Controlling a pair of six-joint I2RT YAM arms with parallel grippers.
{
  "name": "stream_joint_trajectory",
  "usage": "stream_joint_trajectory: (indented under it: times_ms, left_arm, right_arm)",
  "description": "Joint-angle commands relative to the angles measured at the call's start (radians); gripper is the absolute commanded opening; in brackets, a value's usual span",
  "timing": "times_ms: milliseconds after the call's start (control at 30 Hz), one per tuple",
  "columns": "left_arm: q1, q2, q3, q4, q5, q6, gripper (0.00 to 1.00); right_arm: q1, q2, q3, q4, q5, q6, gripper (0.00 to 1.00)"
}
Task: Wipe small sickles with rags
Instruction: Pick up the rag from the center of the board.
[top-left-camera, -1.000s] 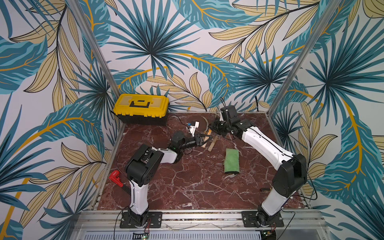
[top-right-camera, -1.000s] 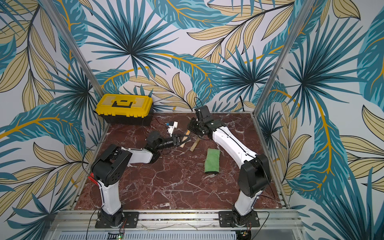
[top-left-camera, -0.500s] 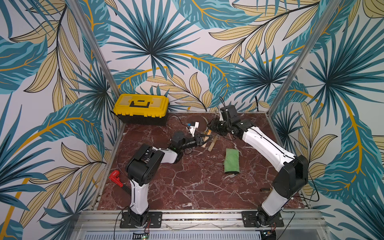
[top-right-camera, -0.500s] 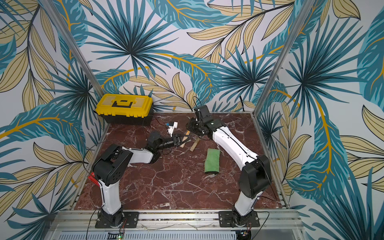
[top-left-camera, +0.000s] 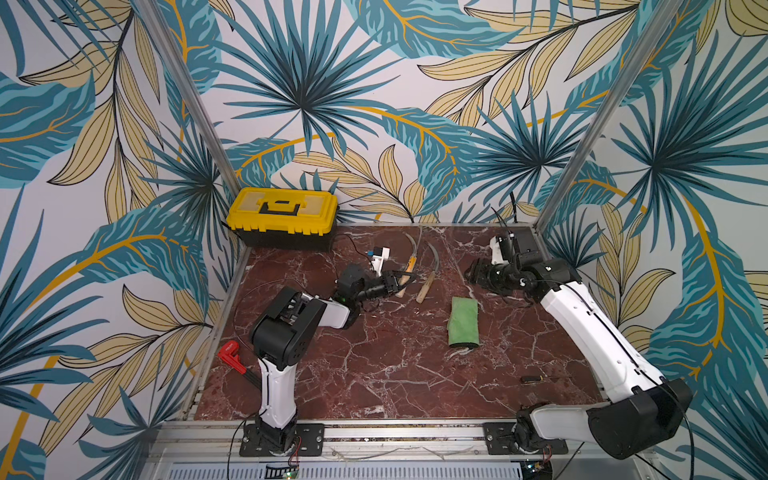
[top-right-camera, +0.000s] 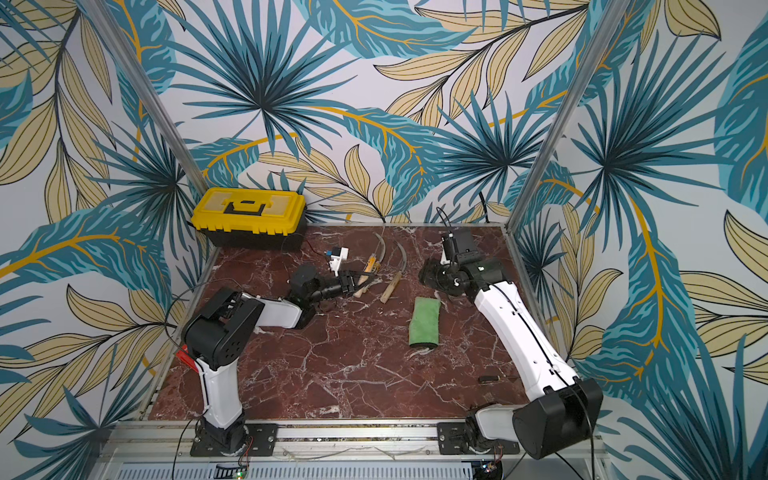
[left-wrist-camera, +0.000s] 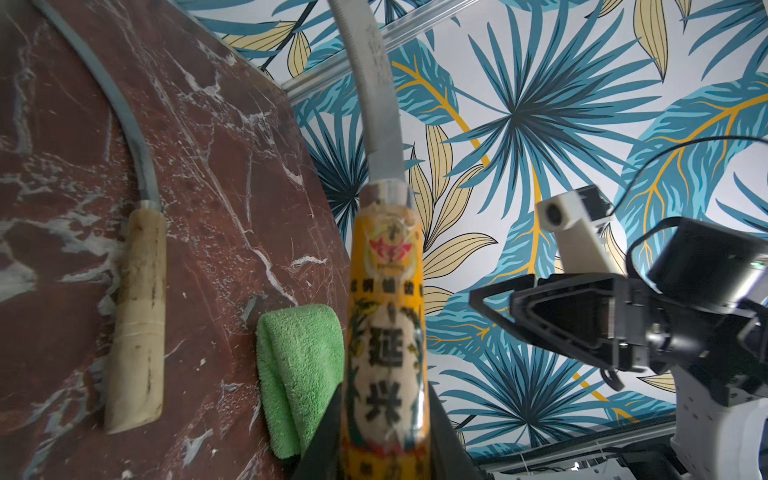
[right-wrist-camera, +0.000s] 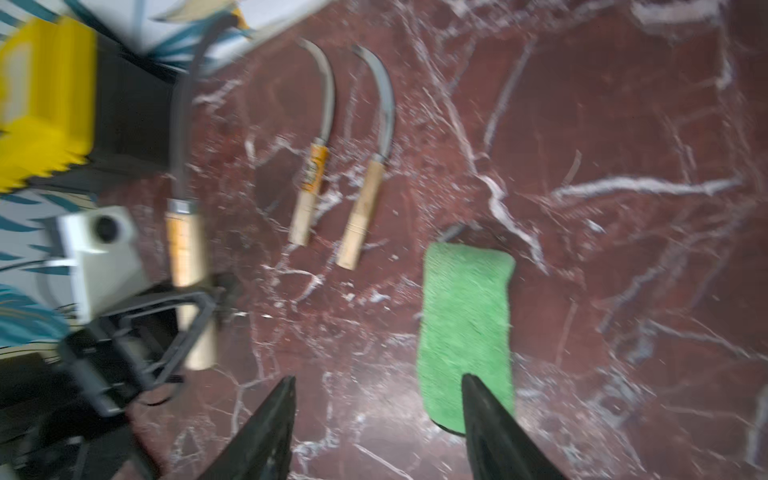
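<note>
The right wrist view is blurred: the yellow toolbox (right-wrist-camera: 41, 104), the left gripper (right-wrist-camera: 199, 307) and its sickle (right-wrist-camera: 185, 245) lack sharp edges. In the left wrist view the frame cuts off that sickle's blade tip and handle end, and the sickle covers part of the green rag (left-wrist-camera: 299, 374). In both top views the left arm (top-left-camera: 282, 332) hides part of the red-handled tool (top-left-camera: 230, 358). A small dark object (top-left-camera: 528, 379) near the right edge of the surface (top-left-camera: 374, 374) is too small to name.
</note>
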Motion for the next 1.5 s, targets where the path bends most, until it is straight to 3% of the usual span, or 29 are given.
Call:
stream_joint_trajectory:
  times_ms: [0,333,700,1200,1300,1467]
  left_arm:
    - [0.005,-0.041,-0.013,0.037,-0.007,0.005,0.0]
    - [0.005,-0.06,-0.031,0.037,-0.018,0.005,0.0]
    - [0.009,-0.051,-0.019,0.037,-0.019,-0.005,0.0]
    - [0.032,-0.053,-0.015,0.037,-0.002,-0.002,0.0]
    - [0.034,-0.049,-0.016,0.038,0.001,-0.001,0.0]
    - [0.035,-0.045,-0.019,0.048,0.007,-0.004,0.0]
  right_arm:
    - [-0.042,0.003,-0.102,-0.064,-0.029,-0.054,0.64]
    - [-0.082,0.112,-0.244,0.042,-0.089,-0.076,0.64]
    - [-0.082,0.324,-0.18,0.102,-0.126,-0.071,0.67]
    - [-0.08,0.47,-0.126,0.11,-0.115,-0.048,0.66]
    - [-0.08,0.482,-0.126,0.119,-0.116,-0.042,0.56]
    - [-0.08,0.478,-0.129,0.145,-0.13,-0.037,0.26]
